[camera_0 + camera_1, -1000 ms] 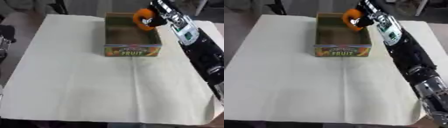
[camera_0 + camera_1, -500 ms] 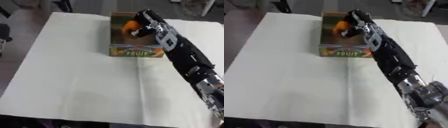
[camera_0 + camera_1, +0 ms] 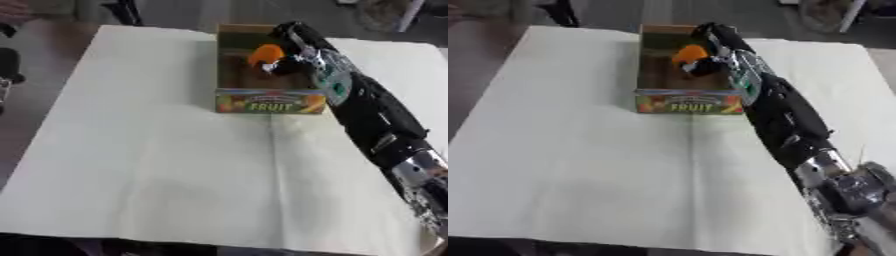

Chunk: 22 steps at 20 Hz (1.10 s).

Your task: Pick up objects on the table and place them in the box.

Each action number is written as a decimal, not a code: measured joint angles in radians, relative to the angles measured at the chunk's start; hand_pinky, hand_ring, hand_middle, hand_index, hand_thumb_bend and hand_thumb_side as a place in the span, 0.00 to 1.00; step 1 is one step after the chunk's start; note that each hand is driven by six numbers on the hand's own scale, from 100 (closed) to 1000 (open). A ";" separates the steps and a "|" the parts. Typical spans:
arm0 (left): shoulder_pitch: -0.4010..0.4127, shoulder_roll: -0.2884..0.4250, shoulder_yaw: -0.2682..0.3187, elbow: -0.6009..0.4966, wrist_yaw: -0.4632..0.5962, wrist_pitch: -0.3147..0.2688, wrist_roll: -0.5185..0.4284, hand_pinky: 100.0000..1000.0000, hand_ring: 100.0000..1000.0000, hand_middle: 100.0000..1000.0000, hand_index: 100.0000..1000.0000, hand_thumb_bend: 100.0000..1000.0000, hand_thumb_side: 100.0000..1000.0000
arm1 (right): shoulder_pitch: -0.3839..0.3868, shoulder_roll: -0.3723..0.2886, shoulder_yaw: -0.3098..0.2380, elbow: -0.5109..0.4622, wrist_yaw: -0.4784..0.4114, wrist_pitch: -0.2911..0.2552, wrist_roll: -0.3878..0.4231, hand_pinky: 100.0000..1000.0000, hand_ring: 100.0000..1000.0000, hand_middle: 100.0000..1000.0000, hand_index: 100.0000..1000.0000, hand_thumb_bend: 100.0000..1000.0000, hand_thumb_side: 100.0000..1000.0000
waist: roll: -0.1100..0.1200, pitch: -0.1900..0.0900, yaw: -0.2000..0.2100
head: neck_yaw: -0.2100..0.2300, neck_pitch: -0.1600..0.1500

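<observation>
Right hand (image 3: 293, 52) letting go of smooth orange object (image 3: 264, 53) in cardboard box (image 3: 269, 101).

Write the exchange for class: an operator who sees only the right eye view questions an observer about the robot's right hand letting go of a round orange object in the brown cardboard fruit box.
Operator: My view has the black forearm across the box's front right corner. Is that corner hidden for you too?
Observer: No. In the left eye view the brown cardboard fruit box shows its whole front; the black forearm passes right of it.
Operator: Anything left of the white table?
Observer: Yes, a dark shape at the picture's left edge, off the white table. The right hand lets go of the round orange object in both views.
</observation>
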 measured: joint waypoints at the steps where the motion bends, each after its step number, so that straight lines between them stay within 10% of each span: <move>1: 0.000 0.000 0.000 0.000 0.000 0.000 0.000 0.57 0.60 0.54 0.69 0.59 0.32 | 0.003 -0.003 0.000 -0.008 -0.001 -0.001 0.005 0.72 0.80 0.74 0.81 0.38 0.23 | 0.000 0.000 -0.003 | 0.002 0.000; 11: 0.028 0.000 0.007 0.001 0.000 -0.002 0.006 0.57 0.60 0.54 0.69 0.59 0.32 | 0.091 -0.104 0.016 -0.237 -0.188 0.005 0.034 0.68 0.78 0.71 0.80 0.37 0.14 | 0.008 -0.022 -0.065 | 0.038 0.002; 22: 0.054 0.001 0.022 0.007 -0.001 -0.006 0.022 0.57 0.60 0.54 0.69 0.59 0.32 | 0.330 -0.208 -0.007 -0.594 -0.595 0.081 -0.025 0.63 0.75 0.66 0.78 0.37 0.11 | 0.015 -0.037 -0.154 | 0.078 0.011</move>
